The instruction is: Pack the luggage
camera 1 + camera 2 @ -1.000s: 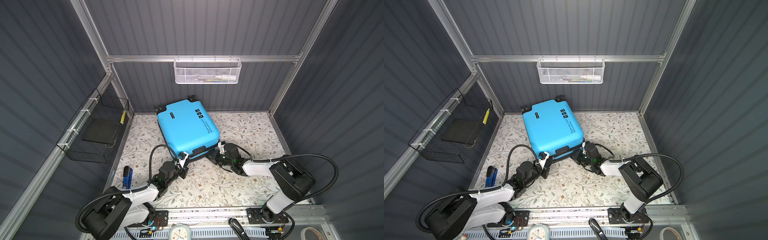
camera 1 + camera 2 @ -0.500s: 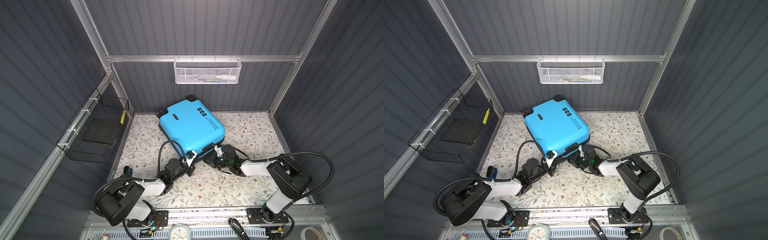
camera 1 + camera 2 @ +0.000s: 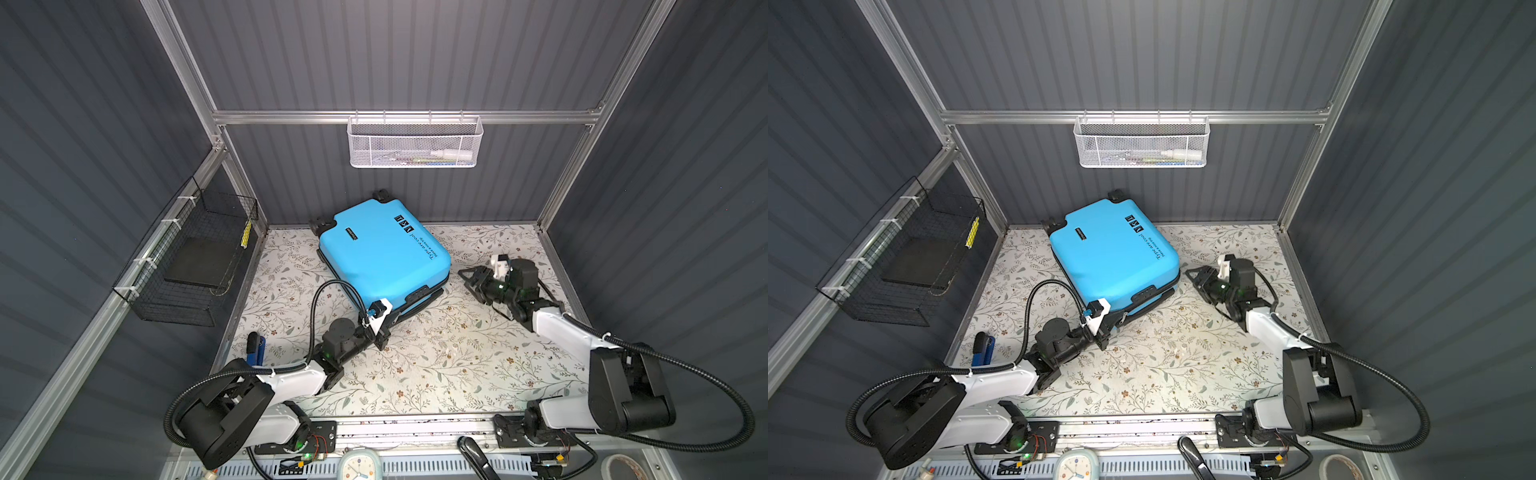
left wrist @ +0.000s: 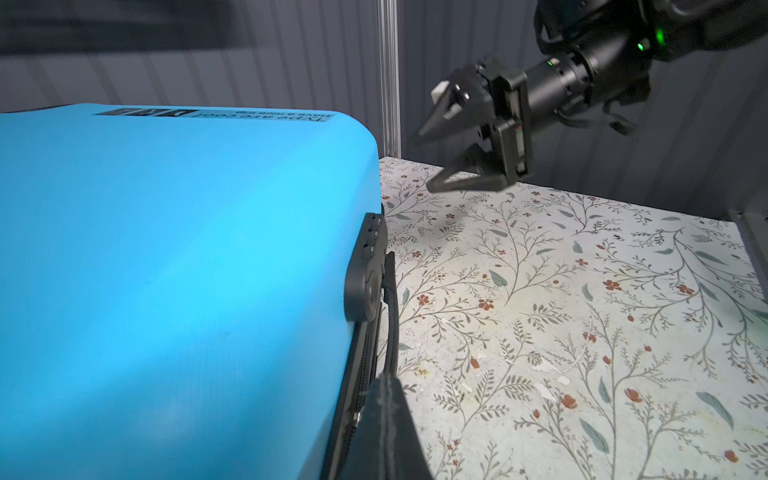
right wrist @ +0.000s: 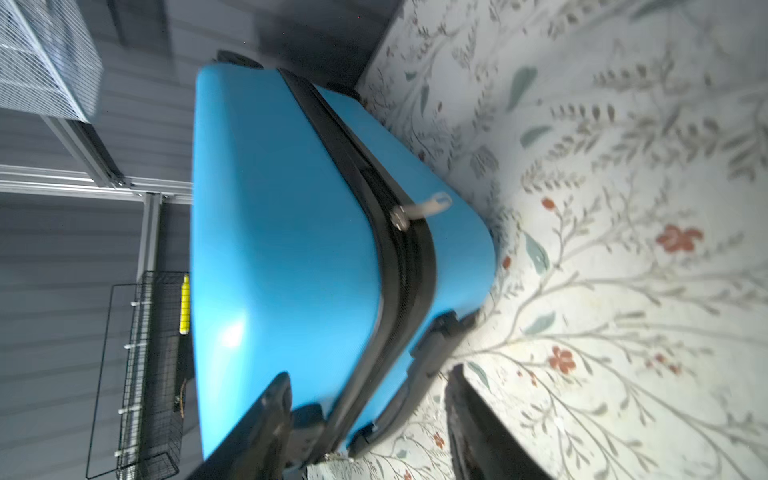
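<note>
Right pincer [image 3: 468, 282] has backed off the luggage [image 3: 382, 253] and spread open; left pincer [image 3: 384, 334] stays closed at its near corner. Bright blue with black text on top, it lies closed on the counter [image 3: 436, 365], wheels at the back.

the left arm [image 3: 291, 378] stretches low and forward, and the left gripper [image 3: 384, 332] has its jaws pressed together. the right arm [image 3: 561, 332] reaches forward and bends inward, and the right gripper [image 4: 424, 162] has its fingers spread, holding nothing.
</note>
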Controlling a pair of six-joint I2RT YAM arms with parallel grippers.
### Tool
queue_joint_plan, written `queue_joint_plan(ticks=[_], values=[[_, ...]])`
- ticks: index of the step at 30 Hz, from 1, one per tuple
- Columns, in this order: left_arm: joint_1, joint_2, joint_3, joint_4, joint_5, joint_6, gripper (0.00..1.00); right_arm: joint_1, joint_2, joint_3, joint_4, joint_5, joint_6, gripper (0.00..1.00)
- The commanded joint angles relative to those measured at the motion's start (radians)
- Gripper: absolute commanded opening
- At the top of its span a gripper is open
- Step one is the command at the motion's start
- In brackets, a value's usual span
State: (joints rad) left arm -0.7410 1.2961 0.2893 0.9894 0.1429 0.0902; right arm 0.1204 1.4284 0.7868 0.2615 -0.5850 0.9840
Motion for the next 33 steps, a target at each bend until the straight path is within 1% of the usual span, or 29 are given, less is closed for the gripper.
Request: queue_joint_plan(ticks=[1,4,5,7,9,11,14,15,17,20,22,23,24,26,27,29,33], values=[[-0.008,-0.008,-0.018,0.017,0.009,-0.006,0.0,-0.022,0.091,0.14,-0.068,-0.087,-0.066,0.63],[-0.008,-0.054,-0.025,-0.012,-0.017,-0.034,0.0,-0.025,0.183,0.254,-0.078,-0.115,-0.072,0.65],[-0.007,-0.078,-0.026,-0.029,-0.03,-0.055,0.02,-0.025,0.213,0.293,-0.082,-0.119,-0.071,0.65],[-0.007,-0.129,-0.02,-0.073,-0.051,-0.095,0.16,-0.025,0.272,0.367,-0.096,-0.141,-0.075,0.65],[-0.007,-0.184,-0.001,-0.139,-0.087,-0.163,0.26,-0.023,0.332,0.442,-0.111,-0.17,-0.079,0.65],[-0.007,-0.247,0.059,-0.299,-0.125,-0.262,0.39,-0.024,0.396,0.52,-0.135,-0.213,-0.084,0.65],[-0.008,-0.282,0.189,-0.576,-0.21,-0.378,0.46,-0.016,0.454,0.588,-0.148,-0.253,-0.083,0.65],[-0.007,-0.281,0.229,-0.647,-0.25,-0.419,0.51,-0.014,0.464,0.602,-0.155,-0.262,-0.088,0.65],[-0.005,-0.26,0.324,-0.817,-0.325,-0.46,0.59,-0.005,0.475,0.624,-0.171,-0.277,-0.1,0.65],[0.018,-0.213,0.442,-0.974,-0.393,-0.501,0.67,0.006,0.476,0.63,-0.19,-0.282,-0.116,0.65],[0.054,-0.2,0.493,-1.028,-0.416,-0.536,0.72,0.01,0.475,0.623,-0.195,-0.284,-0.12,0.65],[0.088,-0.196,0.517,-1.065,-0.425,-0.568,0.75,0.011,0.474,0.616,-0.196,-0.287,-0.123,0.65],[0.121,-0.195,0.536,-1.087,-0.418,-0.59,0.77,0.013,0.472,0.613,-0.196,-0.288,-0.127,0.65],[0.207,-0.189,0.568,-1.125,-0.391,-0.632,0.82,0.018,0.469,0.602,-0.196,-0.293,-0.132,0.65],[0.231,-0.184,0.585,-1.142,-0.388,-0.633,0.88,0.021,0.467,0.598,-0.196,-0.294,-0.133,0.65],[0.282,-0.154,0.634,-1.18,-0.358,-0.621,0.92,0.027,0.462,0.588,-0.196,-0.295,-0.136,0.65],[0.377,-0.049,0.705,-1.182,-0.175,-0.591,1.0,0.034,0.441,0.555,-0.184,-0.3,-0.134,0.65]])
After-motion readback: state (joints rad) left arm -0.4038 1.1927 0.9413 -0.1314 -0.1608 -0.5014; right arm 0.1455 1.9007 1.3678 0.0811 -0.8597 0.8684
